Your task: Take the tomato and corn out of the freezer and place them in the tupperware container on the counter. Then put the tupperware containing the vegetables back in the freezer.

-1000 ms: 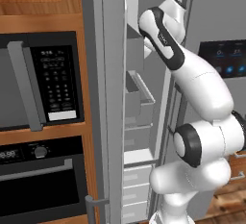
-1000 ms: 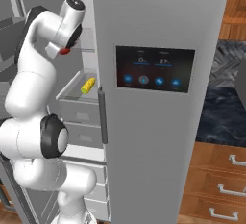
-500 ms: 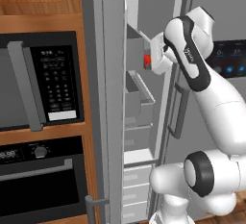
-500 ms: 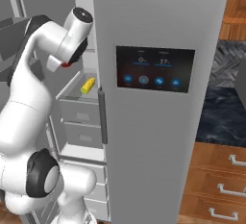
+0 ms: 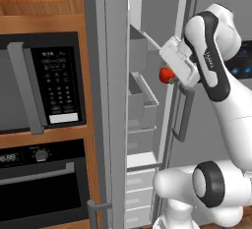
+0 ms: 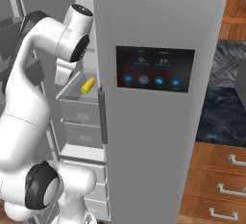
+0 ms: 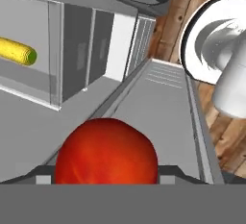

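The tomato [image 5: 166,74] is a small red ball held just outside the open freezer [image 5: 142,106], in front of its upper door bins. My gripper [image 5: 170,71] is shut on the tomato. In the hand view the tomato [image 7: 106,152] sits between the two fingertips of my gripper [image 7: 106,172]. The yellow corn [image 6: 88,84] lies on a grey freezer shelf [image 6: 72,94], and the hand view shows the corn [image 7: 17,51] at upper left. The dark marbled counter [image 6: 222,115] lies to the right of the fridge. The tupperware container is out of view.
The freezer door [image 5: 106,100] stands open to the left, next to a black microwave [image 5: 49,83] and an oven [image 5: 42,184]. The closed fridge door with a display panel [image 6: 154,68] is on the right. Wooden drawers with silver handles [image 6: 226,189] sit below the counter.
My arm has drawn back out of the freezer with the tomato, swinging right in the left base view. The corn has stayed on its shelf.
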Available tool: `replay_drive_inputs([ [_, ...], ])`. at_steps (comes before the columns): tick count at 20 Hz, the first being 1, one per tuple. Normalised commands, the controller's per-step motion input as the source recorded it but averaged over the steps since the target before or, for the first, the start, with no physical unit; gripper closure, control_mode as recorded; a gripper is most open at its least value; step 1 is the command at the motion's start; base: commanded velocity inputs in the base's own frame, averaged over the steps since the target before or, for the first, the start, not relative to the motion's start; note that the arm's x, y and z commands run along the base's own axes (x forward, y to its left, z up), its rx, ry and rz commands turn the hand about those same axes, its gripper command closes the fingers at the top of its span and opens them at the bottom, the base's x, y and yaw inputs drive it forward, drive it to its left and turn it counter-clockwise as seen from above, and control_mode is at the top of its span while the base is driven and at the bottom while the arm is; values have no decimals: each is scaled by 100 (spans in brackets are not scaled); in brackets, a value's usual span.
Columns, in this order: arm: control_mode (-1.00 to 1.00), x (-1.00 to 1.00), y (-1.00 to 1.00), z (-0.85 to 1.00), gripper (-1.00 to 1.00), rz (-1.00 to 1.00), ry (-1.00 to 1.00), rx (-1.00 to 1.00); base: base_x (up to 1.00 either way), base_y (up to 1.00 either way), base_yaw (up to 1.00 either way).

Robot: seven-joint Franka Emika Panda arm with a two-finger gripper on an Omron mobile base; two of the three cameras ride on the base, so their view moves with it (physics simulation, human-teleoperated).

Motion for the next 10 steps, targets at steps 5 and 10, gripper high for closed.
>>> replay_drive_inputs([
  [5,-100,-72,-59,-23,100,61,-24,-18,0,0,0],
  [10,-100,-83,-39,-39,100,57,-35,-18,0,0,0],
])
